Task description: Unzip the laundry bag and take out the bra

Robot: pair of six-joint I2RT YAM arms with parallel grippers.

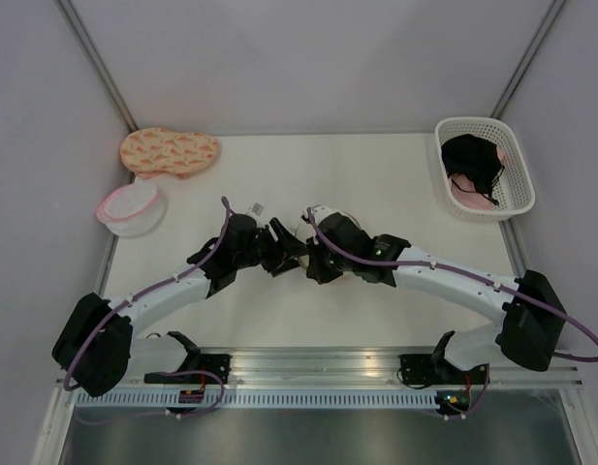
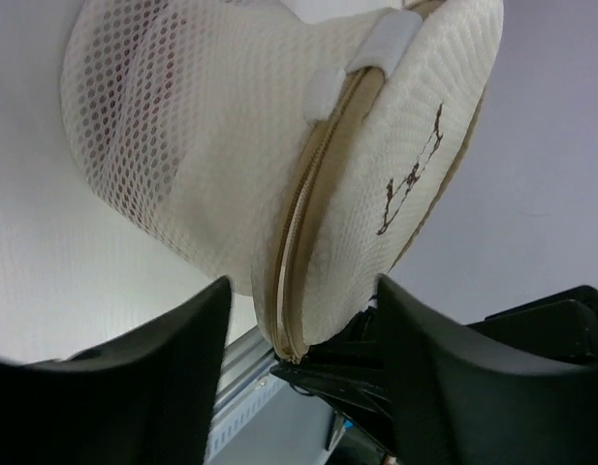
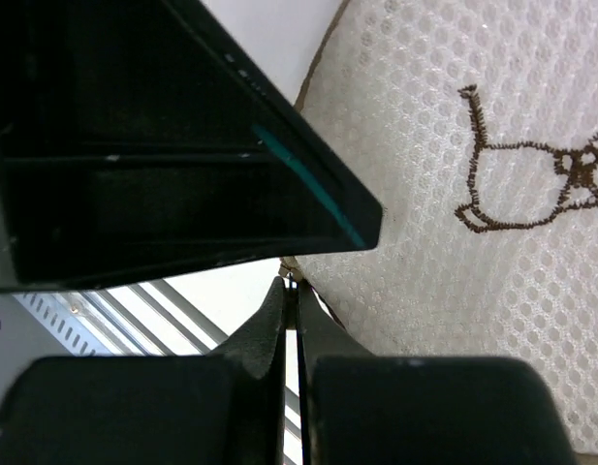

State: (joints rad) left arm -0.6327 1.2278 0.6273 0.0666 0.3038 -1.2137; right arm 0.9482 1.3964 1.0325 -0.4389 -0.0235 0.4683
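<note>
Centrally, left tool [image 2: 300,295], right tool [image 3: 291,291] crowding laundry bag [image 2: 211,145], basket [image 1: 473,122] well apart

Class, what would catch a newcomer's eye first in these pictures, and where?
At the centre, the left gripper is closing on the cream mesh laundry bag, and the right gripper is pinched shut at its brown rim. A white basket with a black garment in it sits far right.

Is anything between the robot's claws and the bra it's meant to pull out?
Yes. The bra, only a reddish shade through the mesh, sits inside the laundry bag. Its zip looks closed along the visible rim, so the mesh shell separates it from the left end effector and the right end effector. Nothing else visible intervenes.
</note>
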